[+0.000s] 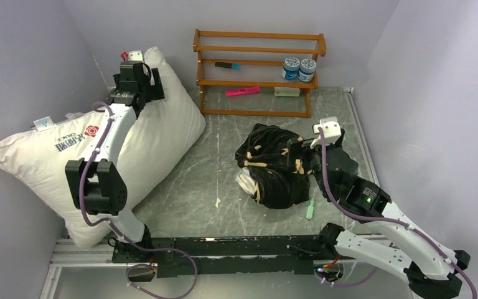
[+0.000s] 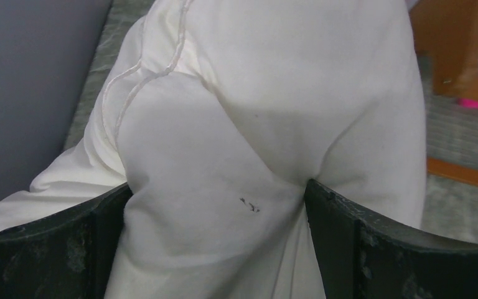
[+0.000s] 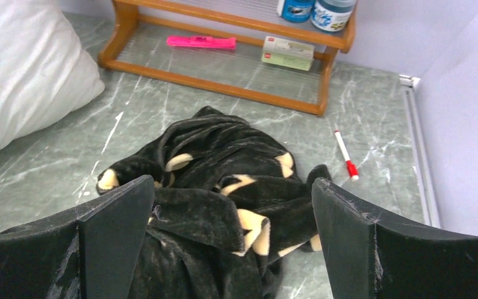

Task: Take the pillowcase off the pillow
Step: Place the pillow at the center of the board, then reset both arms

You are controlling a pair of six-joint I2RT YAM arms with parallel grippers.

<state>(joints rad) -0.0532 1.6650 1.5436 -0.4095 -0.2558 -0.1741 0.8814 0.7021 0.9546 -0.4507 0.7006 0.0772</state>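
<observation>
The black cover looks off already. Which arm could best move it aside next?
Probably the right arm: its open jaws flank the cover, while the left arm's jaws straddle a corner of the pillow.

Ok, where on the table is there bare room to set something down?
The widest bare stretch lies between the pillow and the pillowcase, running from the rack down to the near rail. Right of the pillowcase it's crowded: the right arm and a green marker.
</observation>
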